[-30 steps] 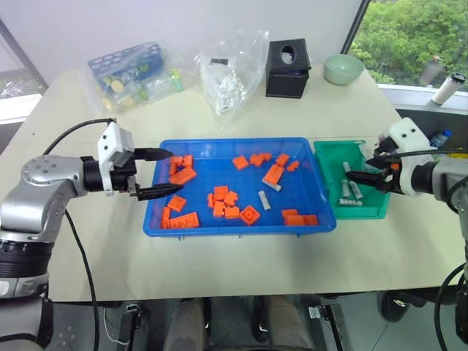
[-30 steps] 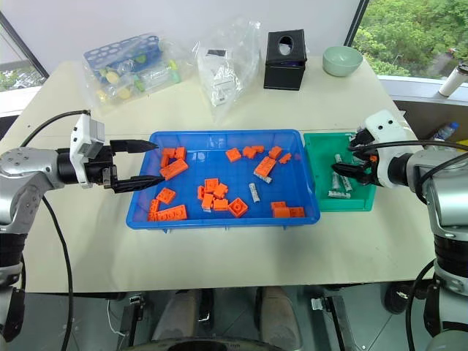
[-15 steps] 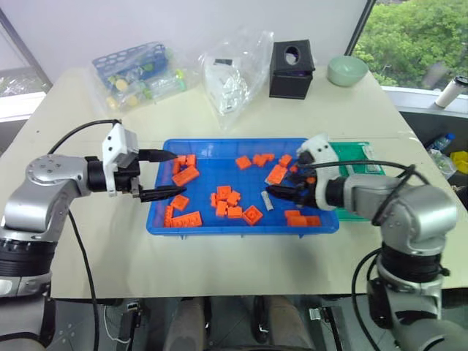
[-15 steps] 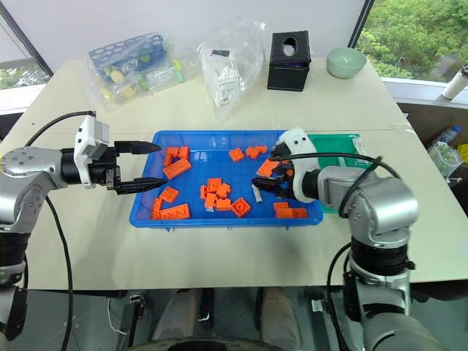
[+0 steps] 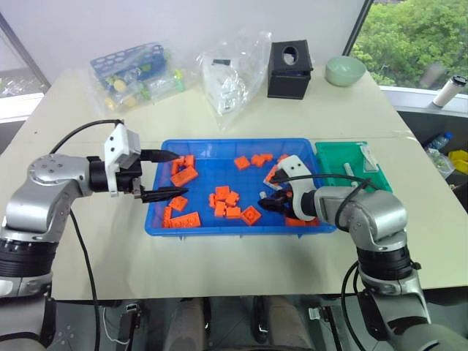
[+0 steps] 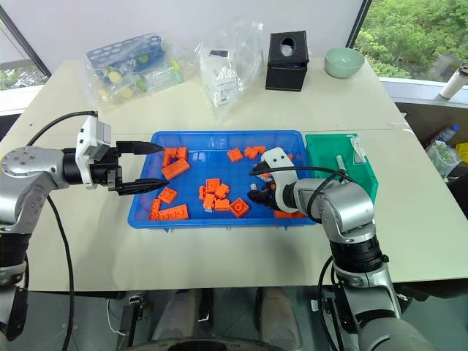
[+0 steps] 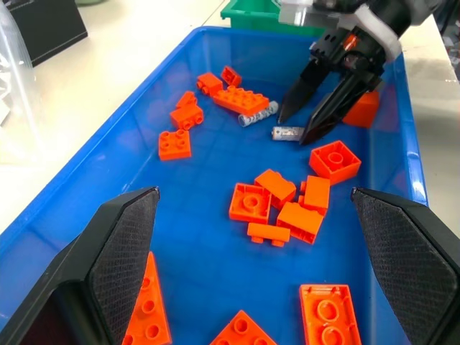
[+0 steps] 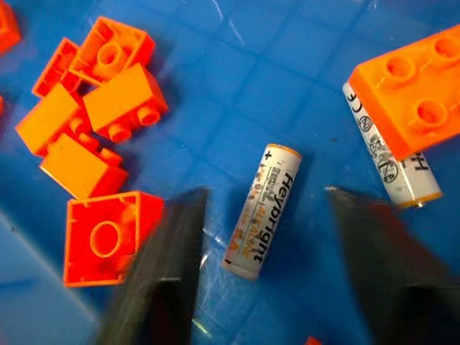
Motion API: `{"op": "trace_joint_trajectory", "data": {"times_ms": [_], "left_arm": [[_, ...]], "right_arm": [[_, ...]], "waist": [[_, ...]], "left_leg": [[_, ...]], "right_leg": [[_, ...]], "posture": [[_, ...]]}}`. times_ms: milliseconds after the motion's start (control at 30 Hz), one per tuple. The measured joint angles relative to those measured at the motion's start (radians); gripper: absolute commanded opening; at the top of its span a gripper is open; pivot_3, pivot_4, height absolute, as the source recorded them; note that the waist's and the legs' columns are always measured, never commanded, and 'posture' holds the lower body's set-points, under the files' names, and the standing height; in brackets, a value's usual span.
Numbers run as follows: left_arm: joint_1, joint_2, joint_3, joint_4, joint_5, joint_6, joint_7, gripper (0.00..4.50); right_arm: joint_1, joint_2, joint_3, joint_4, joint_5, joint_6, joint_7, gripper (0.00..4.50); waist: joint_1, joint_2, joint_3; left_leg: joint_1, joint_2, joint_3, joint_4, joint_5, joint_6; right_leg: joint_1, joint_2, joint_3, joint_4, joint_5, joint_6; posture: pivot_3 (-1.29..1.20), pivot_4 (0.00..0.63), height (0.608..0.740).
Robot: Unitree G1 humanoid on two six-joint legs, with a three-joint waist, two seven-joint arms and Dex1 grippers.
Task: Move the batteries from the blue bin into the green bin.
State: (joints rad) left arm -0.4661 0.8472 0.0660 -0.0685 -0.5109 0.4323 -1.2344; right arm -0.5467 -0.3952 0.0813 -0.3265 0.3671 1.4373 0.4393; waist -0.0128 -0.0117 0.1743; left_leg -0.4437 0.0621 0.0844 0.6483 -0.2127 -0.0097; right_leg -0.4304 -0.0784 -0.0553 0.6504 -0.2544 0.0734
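The blue bin (image 5: 212, 167) sits mid-table and holds several orange bricks (image 5: 225, 201) and two batteries. My right gripper (image 7: 295, 128) is down inside it, open, its fingers (image 8: 167, 266) straddling one battery (image 8: 262, 210) with a gap on each side. The other battery (image 8: 392, 171) lies close by, half under an orange brick (image 8: 413, 90). The green bin (image 6: 322, 155) stands against the blue bin's right end, and a battery (image 6: 341, 162) lies in it. My left gripper (image 5: 175, 173) hovers open over the blue bin's left end, holding nothing.
At the back of the table are a black tissue box (image 5: 289, 69), a pale green bowl (image 5: 345, 69), a clear plastic bag (image 5: 234, 73) and a bagged blue basket (image 5: 135, 67). A white bottle (image 5: 447, 89) stands off the far right edge.
My right gripper has left the green bin, swung left and down into the blue bin, and narrowed its fingers around a battery. The left gripper has stayed put.
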Motion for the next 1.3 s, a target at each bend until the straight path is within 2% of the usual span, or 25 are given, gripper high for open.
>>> {"op": "trace_joint_trajectory", "data": {"times_ms": [67, 233, 367, 467, 533, 633, 733, 767, 933, 1000, 1167, 1300], "left_arm": [[-0.001, 0.000, 0.000, 0.000, 0.000, 0.001, -0.001, 4.50], [-0.011, -0.001, -0.002, -0.001, -0.002, 0.003, -0.003, 4.50], [-0.015, -0.005, -0.005, -0.001, -0.004, 0.013, -0.014, 4.50], [-0.021, -0.009, -0.007, -0.002, -0.013, 0.014, -0.032, 4.50], [-0.031, -0.019, -0.011, -0.003, -0.021, 0.016, -0.040, 4.50], [-0.055, -0.040, -0.018, -0.004, -0.024, 0.017, -0.044, 4.50], [-0.063, -0.054, -0.026, -0.001, -0.023, 0.014, -0.048, 4.50], [-0.069, -0.061, -0.036, 0.003, -0.023, 0.013, -0.050, 4.50], [-0.094, -0.074, -0.051, 0.031, -0.014, 0.008, -0.054, 4.50], [-0.101, -0.075, -0.052, 0.036, -0.009, -0.003, -0.057, 4.50], [-0.119, -0.084, -0.057, 0.051, 0.003, -0.013, -0.065, 4.50], [-0.115, -0.084, -0.054, 0.048, 0.008, -0.014, -0.055, 4.50]], "right_arm": [[0.004, -0.019, 0.010, 0.007, 0.000, -0.026, 0.004, 0.07], [0.000, -0.040, -0.023, 0.007, 0.035, 0.002, 0.031, 0.05], [-0.076, -0.089, -0.152, -0.019, 0.126, 0.096, 0.092, 0.05], [-0.183, -0.189, -0.286, -0.035, 0.181, 0.148, 0.138, 0.05], [-0.208, -0.313, -0.352, -0.022, 0.196, 0.153, 0.162, 0.05], [-0.152, -0.481, -0.414, 0.044, 0.172, 0.114, 0.170, 0.05], [-0.059, -0.533, -0.422, 0.069, 0.158, 0.074, 0.175, 0.05], [-0.026, -0.535, -0.420, 0.078, 0.155, 0.059, 0.174, 1.09], [0.002, -0.537, -0.371, 0.113, 0.122, -0.050, 0.154, 3.44], [-0.019, -0.551, -0.310, 0.126, 0.099, -0.143, 0.173, 3.44], [-0.135, -0.570, -0.079, 0.140, -0.016, -0.521, 0.314, 3.44], [-0.126, -0.555, 0.116, 0.135, -0.154, -0.812, 0.408, 3.44]], "waist": [[0.000, 0.000, 0.000], [0.001, 0.000, 0.000], [0.002, 0.001, 0.001], [0.005, 0.001, 0.001], [0.010, 0.001, 0.001], [0.020, 0.000, 0.000], [0.016, 0.000, 0.000], [0.014, 0.000, 0.000], [0.000, 0.000, 0.001], [-0.002, 0.001, 0.001], [-0.002, 0.002, 0.001], [0.005, 0.001, 0.001]], "left_leg": [[0.000, 0.000, 0.000, 0.000, 0.000, 0.000], [0.000, 0.000, 0.000, 0.000, 0.000, 0.000], [-0.001, 0.000, 0.000, 0.000, 0.000, 0.000], [-0.001, 0.000, 0.000, 0.000, 0.000, 0.000], [-0.001, 0.000, -0.001, -0.001, 0.000, 0.000], [-0.001, -0.001, 0.000, -0.001, 0.000, 0.000], [0.000, 0.000, 0.001, 0.000, 0.000, 0.000], [0.001, 0.000, 0.001, 0.000, 0.000, 0.001], [0.000, 0.000, 0.001, 0.000, 0.000, 0.001], [0.000, 0.000, 0.001, -0.001, 0.000, 0.001], [0.000, 0.000, 0.001, -0.001, 0.000, 0.001], [-0.001, 0.000, 0.000, 0.000, 0.000, 0.001]], "right_leg": [[0.000, 0.000, 0.000, 0.000, 0.000, 0.000], [0.000, 0.000, 0.000, 0.000, 0.000, 0.000], [0.000, 0.000, 0.000, 0.000, 0.000, 0.000], [0.000, 0.000, 0.000, -0.001, 0.000, 0.000], [0.000, -0.001, -0.001, -0.002, 0.000, 0.000], [0.000, -0.001, 0.000, -0.003, -0.001, -0.001], [0.001, -0.001, 0.000, -0.003, 0.000, 0.000], [0.001, 0.000, 0.000, -0.003, 0.000, 0.000], [0.000, 0.000, 0.000, -0.002, 0.000, 0.000], [0.000, 0.000, 0.000, -0.002, 0.000, 0.000], [-0.001, 0.001, 0.001, -0.002, 0.000, 0.001], [0.000, 0.000, 0.000, -0.002, -0.001, 0.001]], "posture": [[0.00, 0.150, 0.736], [0.00, 0.150, 0.736], [0.00, 0.150, 0.736], [0.00, 0.150, 0.736], [0.00, 0.150, 0.736], [0.00, 0.150, 0.736], [0.00, 0.150, 0.736], [0.00, 0.150, 0.736], [0.00, 0.150, 0.736], [0.00, 0.150, 0.736], [0.00, 0.150, 0.736], [0.00, 0.150, 0.736]]}}
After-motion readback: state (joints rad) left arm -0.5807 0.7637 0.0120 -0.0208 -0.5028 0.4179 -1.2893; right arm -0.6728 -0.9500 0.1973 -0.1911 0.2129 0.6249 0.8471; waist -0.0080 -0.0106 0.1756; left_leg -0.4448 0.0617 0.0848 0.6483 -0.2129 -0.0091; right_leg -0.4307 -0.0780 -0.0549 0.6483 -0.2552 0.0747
